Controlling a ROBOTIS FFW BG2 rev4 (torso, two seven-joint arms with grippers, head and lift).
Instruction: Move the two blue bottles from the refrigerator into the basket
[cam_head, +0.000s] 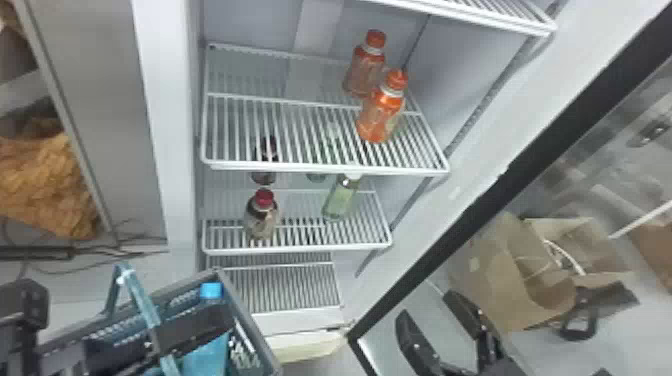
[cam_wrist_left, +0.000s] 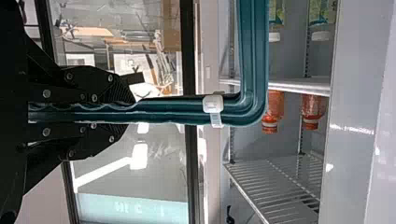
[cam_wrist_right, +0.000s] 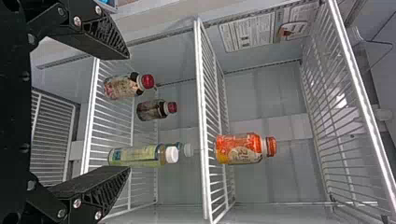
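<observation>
Two orange bottles (cam_head: 377, 122) are standing well ahead of the right gripper's fingers (cam_head: 414, 337), two red-capped bottles (cam_head: 262, 220) and green bottles (cam_head: 340, 200) are standing ahead, a paper bag (cam_head: 505, 285) is sitting beyond.

Fridge (cam_head: 172, 150): ctr of frame
Upper shelf (cam_head: 325, 170): ctr; front btl (cam_head: 375, 122) nr R end, rear btl (cam_head: 364, 75) behind it
Mid shelf (cam_head: 300, 248): lower ctr, under upper; L front btl (cam_head: 261, 222), L rear btl (cam_head: 263, 176) behind; R front btl (cam_head: 340, 200), R rear btl (cam_head: 316, 176) behind
Basket (cam_head: 248, 320): lower L; basket btl (cam_head: 206, 357) in R end
</observation>
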